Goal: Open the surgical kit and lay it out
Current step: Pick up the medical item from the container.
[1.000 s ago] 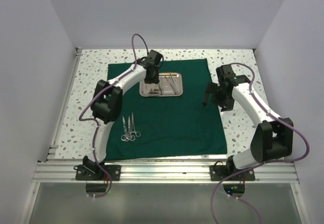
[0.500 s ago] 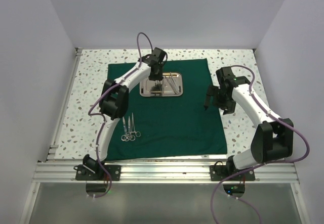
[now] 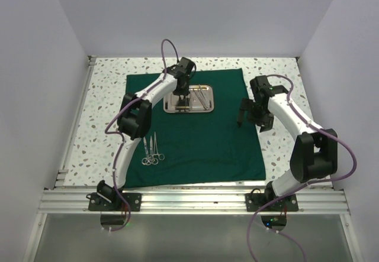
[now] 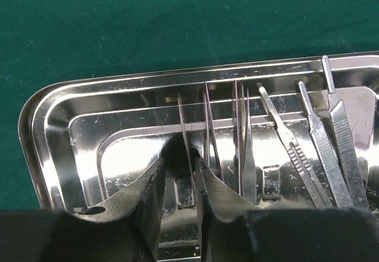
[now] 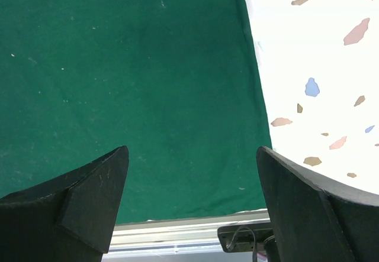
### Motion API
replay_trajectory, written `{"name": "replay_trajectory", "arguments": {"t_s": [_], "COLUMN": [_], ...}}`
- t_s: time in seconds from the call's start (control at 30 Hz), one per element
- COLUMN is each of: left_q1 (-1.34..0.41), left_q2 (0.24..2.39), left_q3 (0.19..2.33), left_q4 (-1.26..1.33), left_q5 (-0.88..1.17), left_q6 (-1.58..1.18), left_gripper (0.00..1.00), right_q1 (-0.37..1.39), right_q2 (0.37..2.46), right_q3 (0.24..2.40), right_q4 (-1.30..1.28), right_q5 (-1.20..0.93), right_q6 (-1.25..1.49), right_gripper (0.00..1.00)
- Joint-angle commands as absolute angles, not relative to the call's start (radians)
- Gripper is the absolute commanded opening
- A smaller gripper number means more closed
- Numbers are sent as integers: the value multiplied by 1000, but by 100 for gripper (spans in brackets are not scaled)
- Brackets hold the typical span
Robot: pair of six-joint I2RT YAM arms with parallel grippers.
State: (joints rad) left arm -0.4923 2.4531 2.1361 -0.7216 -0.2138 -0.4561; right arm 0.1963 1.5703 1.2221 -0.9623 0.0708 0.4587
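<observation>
The dark green cloth (image 3: 201,141) lies spread flat on the table. The steel tray (image 3: 208,109) sits on its far half and holds several slim tweezers and scalpel handles (image 4: 314,149). My left gripper (image 3: 182,98) reaches down into the tray's left end. In the left wrist view its jaws (image 4: 179,168) stand a narrow gap apart, with one thin tweezers blade (image 4: 185,132) between them, against the right finger. Three scissors and forceps (image 3: 152,149) lie side by side on the cloth's near left. My right gripper (image 3: 240,119) hangs wide open and empty over the cloth's right edge (image 5: 254,96).
The speckled white tabletop (image 3: 278,78) surrounds the cloth. White walls stand at the left, right and back. An aluminium rail (image 3: 195,200) with both arm bases runs along the near edge, also seen in the right wrist view (image 5: 177,232).
My left gripper moved right and farther into the tray's left end, then held almost still. The right arm shifted slightly.
</observation>
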Motion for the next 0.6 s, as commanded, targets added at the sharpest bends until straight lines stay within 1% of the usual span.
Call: {"name": "replay_trajectory", "arguments": {"t_s": [0.0,0.07,0.17,0.2,0.27,0.3,0.57], "left_q1": [-492,-492,-492,-492,-494,-492,-492], "left_q2": [2502,2519,2533,2534,2533,2533,2455], "left_q3": [2163,2163,2157,2155,2148,2148,2183], "left_q4": [-770,-787,-796,-799,-798,-798,-808], "left_q5": [-233,-241,-242,-242,-242,-242,-244], "left_q6": [-434,-430,-423,-423,-420,-419,-413], "left_gripper": [29,27,20,14,6,0,0], "right_q1": [198,199,198,198,196,196,198], "right_q2": [1580,1588,1595,1598,1603,1603,1609], "right_q3": [1267,1266,1267,1267,1270,1273,1289], "right_q4": [-960,-957,-951,-948,-945,-945,-942], "right_q5": [86,83,77,74,71,72,57], "right_q6": [434,433,431,430,428,426,422], "right_gripper": [93,93,93,93,93,93,93]}}
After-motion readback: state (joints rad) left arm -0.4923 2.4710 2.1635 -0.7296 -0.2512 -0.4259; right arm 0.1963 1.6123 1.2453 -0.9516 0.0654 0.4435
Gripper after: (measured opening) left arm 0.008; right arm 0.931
